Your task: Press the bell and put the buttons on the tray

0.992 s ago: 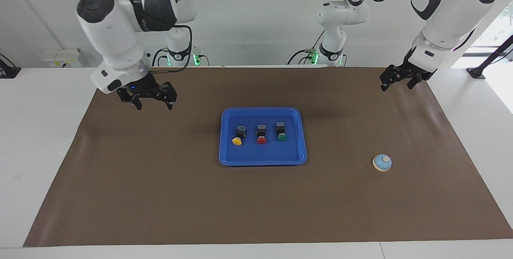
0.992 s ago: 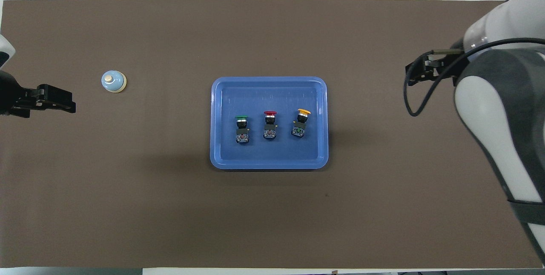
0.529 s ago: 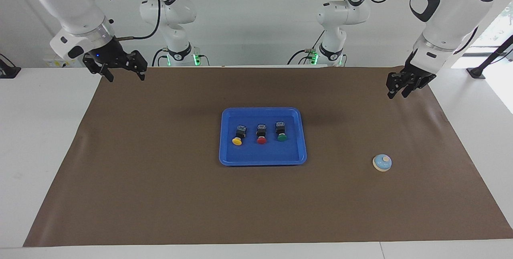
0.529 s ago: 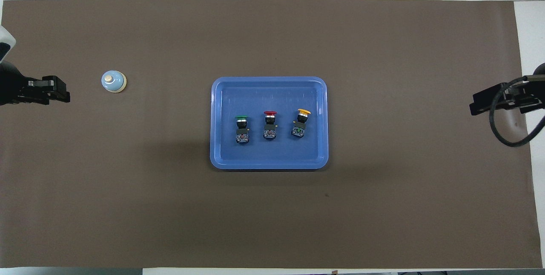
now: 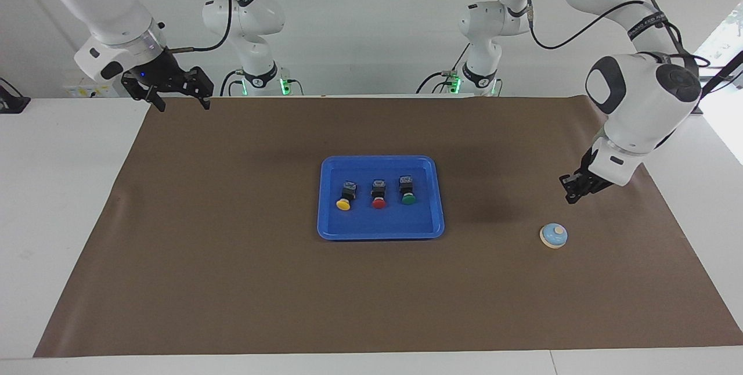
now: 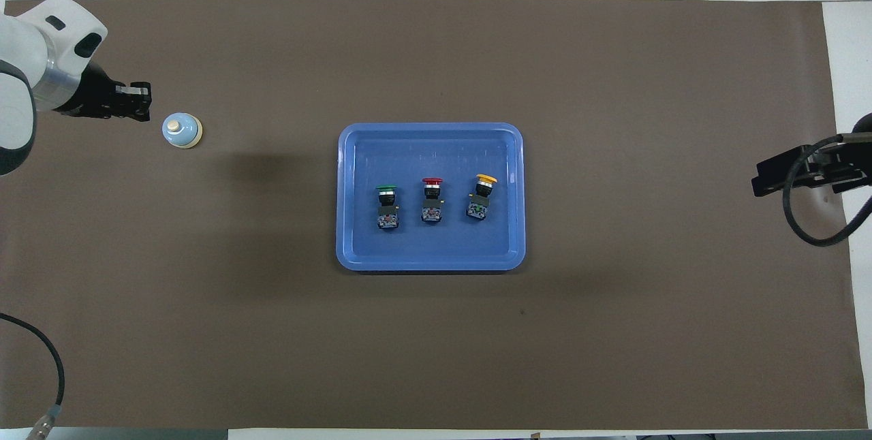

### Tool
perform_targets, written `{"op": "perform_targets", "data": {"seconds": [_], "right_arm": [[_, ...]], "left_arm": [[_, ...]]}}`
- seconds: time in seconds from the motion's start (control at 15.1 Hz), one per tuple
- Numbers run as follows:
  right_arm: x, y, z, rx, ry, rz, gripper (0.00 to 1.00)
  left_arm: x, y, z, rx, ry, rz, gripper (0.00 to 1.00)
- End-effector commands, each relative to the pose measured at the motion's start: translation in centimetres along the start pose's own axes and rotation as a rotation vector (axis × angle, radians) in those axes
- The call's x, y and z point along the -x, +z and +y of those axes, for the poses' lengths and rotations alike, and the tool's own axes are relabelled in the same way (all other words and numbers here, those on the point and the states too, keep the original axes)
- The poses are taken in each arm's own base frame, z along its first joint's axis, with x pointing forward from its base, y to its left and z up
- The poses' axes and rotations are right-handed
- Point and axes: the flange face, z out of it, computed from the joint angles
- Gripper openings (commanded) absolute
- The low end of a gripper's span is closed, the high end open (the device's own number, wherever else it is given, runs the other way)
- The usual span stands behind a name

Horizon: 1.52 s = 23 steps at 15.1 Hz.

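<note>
The light-blue bell [image 5: 553, 235] [image 6: 182, 131] stands on the brown mat toward the left arm's end of the table. My left gripper [image 5: 572, 196] [image 6: 143, 101] hangs shut in the air close by the bell, not touching it. On the blue tray [image 5: 331, 230] [image 6: 354, 249] at the middle of the mat lie three buttons in a row: yellow [image 5: 345, 197] [image 6: 482, 196], red [image 5: 378, 194] [image 6: 432, 199] and green [image 5: 407, 190] [image 6: 387, 207]. My right gripper [image 5: 177, 97] [image 6: 764, 178] waits open, high over the mat's edge at the right arm's end.
The brown mat [image 5: 232, 282] covers most of the white table [image 5: 58, 201]. A black cable [image 6: 811, 222] loops from the right arm. Another cable [image 6: 48, 372] shows at the left arm's corner of the overhead view.
My left gripper has closed and come down from near the mat's robot-side corner to just beside the bell. My right arm has drawn back from near the tray to the mat's edge and stopped.
</note>
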Motion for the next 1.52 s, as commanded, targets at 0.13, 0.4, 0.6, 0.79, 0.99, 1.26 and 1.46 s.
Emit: {"op": "perform_targets", "data": {"seconds": [0.13,0.4,0.6,0.79,0.99,1.26,1.46], "right_arm": [[0.1,-0.2,0.2,0.037,-0.015,0.049,1.0],[0.1,-0.3,0.2,0.037,-0.01,0.059,1.0],[0.0,-0.3,0.2,0.036,-0.009,0.06,1.0],[0.0,-0.3,0.2,0.034,-0.011,0.062,1.0],[0.0,-0.3,0.1,0.034,-0.014,0.063,1.0],[-0.1,-0.5,0.2,0.028,-0.011,0.07,1.0],[0.0,-0.4,0.1,0.028,-0.013,0.068,1.0]], "left_arm": [[-2.4,4.4,-1.0,-0.002,-0.025,-0.005,0.0],[-3.0,6.5,-2.7,-0.01,-0.037,0.004,0.0],[-3.3,7.9,-2.8,-0.009,-0.037,0.018,0.0],[-3.1,9.3,-2.7,-0.009,-0.036,0.018,0.0],[-2.3,11.5,-2.7,-0.02,-0.028,0.021,0.0],[-1.9,12.3,-2.6,-0.028,-0.019,0.031,0.0],[-2.4,8.6,-2.6,-0.033,-0.019,0.004,0.0]]}}
